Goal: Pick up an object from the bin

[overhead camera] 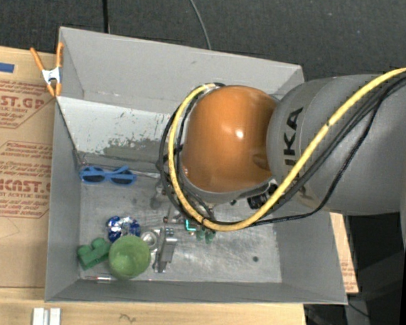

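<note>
A grey metal bin [64, 180] with a scuffed, pale-streaked floor is shown from above, set against a dark background. A green ball [129, 257] lies near the bin's front wall and is taken here as the reference thing. Touching the ball's left side, a green block-shaped toy [91, 253] is seen (its exact form cannot be made out). Just behind the ball and slightly to its left, a small blue-and-white crumpled thing [123, 225] rests on the floor. Well behind the ball, close to the foot of the sloped back wall, a pair of blue toy sunglasses [107, 175] is laid flat, well apart from everything else.

The arm [353, 158] is brought in from the right of the ball, with a rounded orange cover [227, 139] at its wrist and a yellow cable [336, 110] looped around that cover. The gripper [160, 255] is lowered to the floor just beside the ball, on the ball's right. Whether the gripper is parted or closed cannot be told from this angle, and nothing is seen held in it. The floor to the right of the gripper has some small green things on it.
</note>
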Available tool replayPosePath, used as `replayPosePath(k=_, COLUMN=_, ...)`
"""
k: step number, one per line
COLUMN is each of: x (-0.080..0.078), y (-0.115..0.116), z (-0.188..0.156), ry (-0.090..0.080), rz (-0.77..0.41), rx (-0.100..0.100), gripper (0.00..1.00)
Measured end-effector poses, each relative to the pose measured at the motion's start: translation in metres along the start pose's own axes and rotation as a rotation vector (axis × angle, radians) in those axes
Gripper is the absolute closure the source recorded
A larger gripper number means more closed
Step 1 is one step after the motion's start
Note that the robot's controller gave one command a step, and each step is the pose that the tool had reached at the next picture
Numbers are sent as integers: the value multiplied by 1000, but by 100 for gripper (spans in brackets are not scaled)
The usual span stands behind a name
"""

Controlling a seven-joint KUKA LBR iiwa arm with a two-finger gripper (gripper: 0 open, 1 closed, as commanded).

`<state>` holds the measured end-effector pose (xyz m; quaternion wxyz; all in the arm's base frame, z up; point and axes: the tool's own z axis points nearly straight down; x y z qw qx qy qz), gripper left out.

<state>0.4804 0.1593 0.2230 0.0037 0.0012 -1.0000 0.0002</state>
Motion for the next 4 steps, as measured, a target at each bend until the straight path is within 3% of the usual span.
replayPosePath(k=1, x=-28, y=-8, z=125, ry=-3, rz=-295, rx=1, gripper=0)
replayPosePath(k=2, x=-59, y=-17, z=151, ry=-14, rz=-450, rx=-1, gripper=0)
replayPosePath(k=3, x=-60, y=-15, z=149, ry=-18, rz=-449, rx=-4, gripper=100)
replayPosePath(k=4, x=-86, y=-66, z=-13, ry=-19, rz=-519, rx=3, gripper=100)
